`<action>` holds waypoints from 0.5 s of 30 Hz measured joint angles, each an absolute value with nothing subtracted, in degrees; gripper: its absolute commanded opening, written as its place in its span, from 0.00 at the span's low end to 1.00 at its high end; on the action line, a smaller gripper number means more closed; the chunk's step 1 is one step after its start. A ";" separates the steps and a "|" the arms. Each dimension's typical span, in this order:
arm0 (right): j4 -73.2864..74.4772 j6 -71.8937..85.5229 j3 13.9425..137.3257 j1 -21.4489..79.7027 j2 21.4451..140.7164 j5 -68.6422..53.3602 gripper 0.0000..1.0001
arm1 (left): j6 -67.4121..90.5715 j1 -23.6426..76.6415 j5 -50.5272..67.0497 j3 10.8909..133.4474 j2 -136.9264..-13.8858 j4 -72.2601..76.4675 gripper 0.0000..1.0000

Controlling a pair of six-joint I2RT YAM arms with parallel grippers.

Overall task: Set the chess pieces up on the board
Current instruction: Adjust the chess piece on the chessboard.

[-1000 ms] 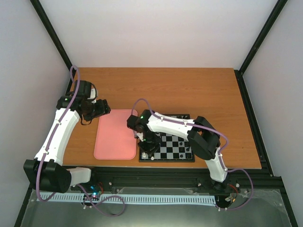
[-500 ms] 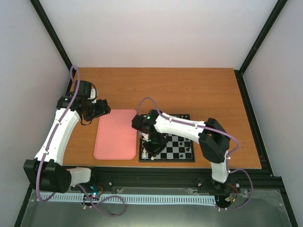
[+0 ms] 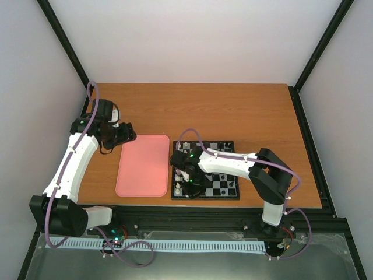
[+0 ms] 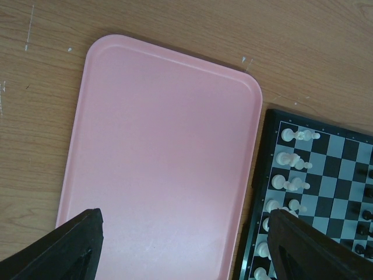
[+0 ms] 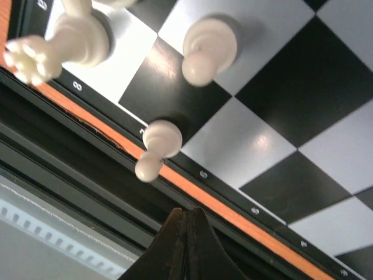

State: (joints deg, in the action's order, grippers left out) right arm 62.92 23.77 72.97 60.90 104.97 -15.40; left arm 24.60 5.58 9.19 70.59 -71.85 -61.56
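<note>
Top view first. Your left arm sits out on the left side of the table (image 3: 233, 111), with the left gripper (image 3: 127, 133) up by the far-left corner of the pink tray (image 3: 143, 169), well apart from the board (image 3: 221, 182). The board lies just right of the tray, near the front edge of the table. Your right arm bends across the board, and the right gripper (image 3: 191, 185) is low over its near-left corner. A few of the white chess pieces (image 3: 178, 188) show along the board's left edge. The rest are hidden under the arm or too small to make out.

Left wrist cam: the fingers (image 4: 64, 251) are spread wide at the two bottom corners with nothing between them — you only see bare pink tray through the gap. The board's left edge pokes in on the right, with white chess pieces standing in two columns down its first two files. Several black pieces (image 4: 366, 214) sit at the far right of the frame.

Right wrist cam: the fingers (image 5: 175, 245) are pressed together into one point and are pinching nothing. The tips hang over the board's near border, where the orange strip of table shows. A white pawn stands just beside the tips on the black edge square, not touching them. Another pawn stands one square further in, and a taller crowned piece sits at the top left.
</note>
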 measured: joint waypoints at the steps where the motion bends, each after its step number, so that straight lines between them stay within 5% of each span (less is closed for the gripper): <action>1: 61.76 23.79 72.31 60.90 104.73 -15.42 0.03 | 24.60 5.58 9.19 70.54 -71.85 -61.56 0.79; 15: 49.95 23.20 67.68 60.90 101.01 -16.56 0.03 | 24.56 5.56 8.71 70.52 -72.14 -62.02 0.79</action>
State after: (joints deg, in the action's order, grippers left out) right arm 49.95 23.20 67.68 60.90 101.01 -16.56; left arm 24.56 5.56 8.71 70.52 -72.14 -62.02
